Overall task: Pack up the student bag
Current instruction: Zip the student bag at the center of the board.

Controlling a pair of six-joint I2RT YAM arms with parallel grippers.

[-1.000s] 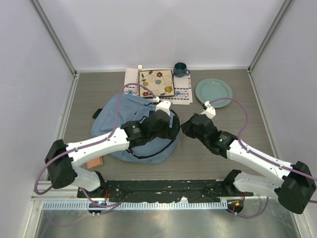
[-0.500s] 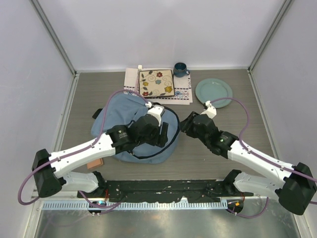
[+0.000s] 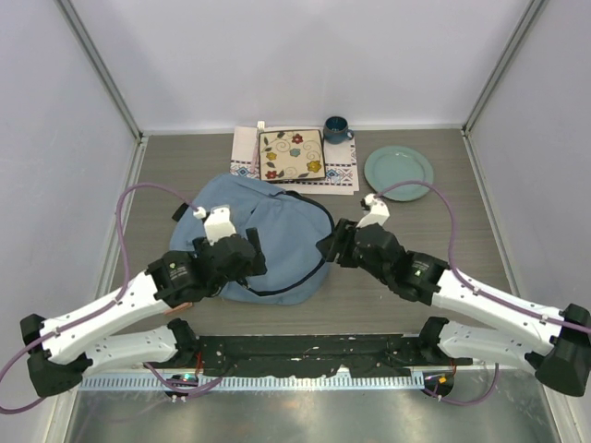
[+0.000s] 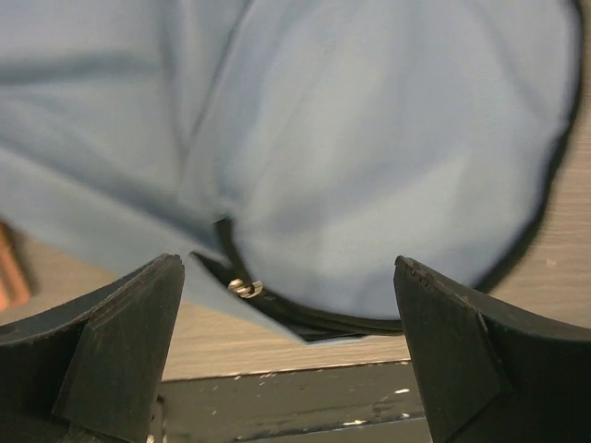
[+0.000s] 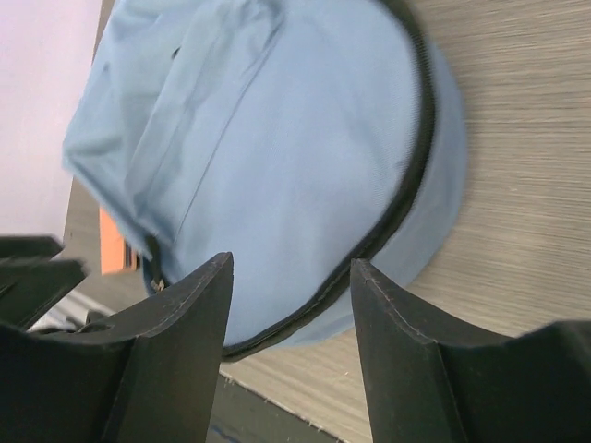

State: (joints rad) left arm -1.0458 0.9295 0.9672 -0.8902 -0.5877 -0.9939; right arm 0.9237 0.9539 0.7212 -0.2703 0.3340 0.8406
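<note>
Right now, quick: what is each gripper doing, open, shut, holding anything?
Left gripper: open, holding nothing, over the student bag.
Right gripper: open, holding nothing, also facing the student bag.

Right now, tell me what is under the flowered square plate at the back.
A white patterned cloth mat; its edges show around the plate. Anything between them is covered.
</note>
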